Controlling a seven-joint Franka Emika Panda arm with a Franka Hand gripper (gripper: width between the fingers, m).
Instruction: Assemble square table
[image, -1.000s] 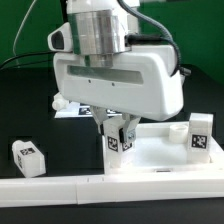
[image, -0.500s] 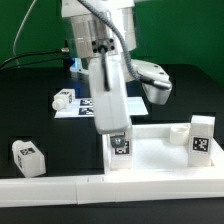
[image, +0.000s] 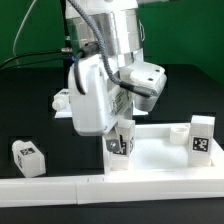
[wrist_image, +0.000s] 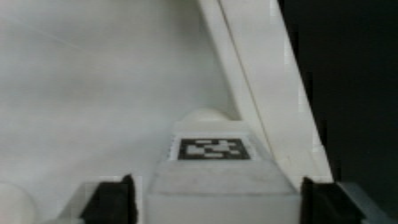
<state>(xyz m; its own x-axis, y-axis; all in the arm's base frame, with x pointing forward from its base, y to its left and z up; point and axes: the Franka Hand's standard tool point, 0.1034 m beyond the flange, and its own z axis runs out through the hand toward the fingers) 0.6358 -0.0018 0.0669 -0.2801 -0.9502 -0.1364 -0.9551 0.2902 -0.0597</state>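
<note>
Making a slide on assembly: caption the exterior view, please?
Open gripper straddling an upright tagged leg at a corner of the tabletop.

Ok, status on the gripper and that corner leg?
Gripper open, astride upright leg. Leg stands in tabletop corner; second leg upright at another corner. Nothing in the way; loose leg on table, clear.

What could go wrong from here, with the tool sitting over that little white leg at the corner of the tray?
1. The tool sits low around the upright leg, with a finger close on each side. If it lifts off crooked, a finger might catch the leg and tip it.
2. The pictures do not show whether the leg is fully seated in the tabletop, so it may be loose and lean.
</note>
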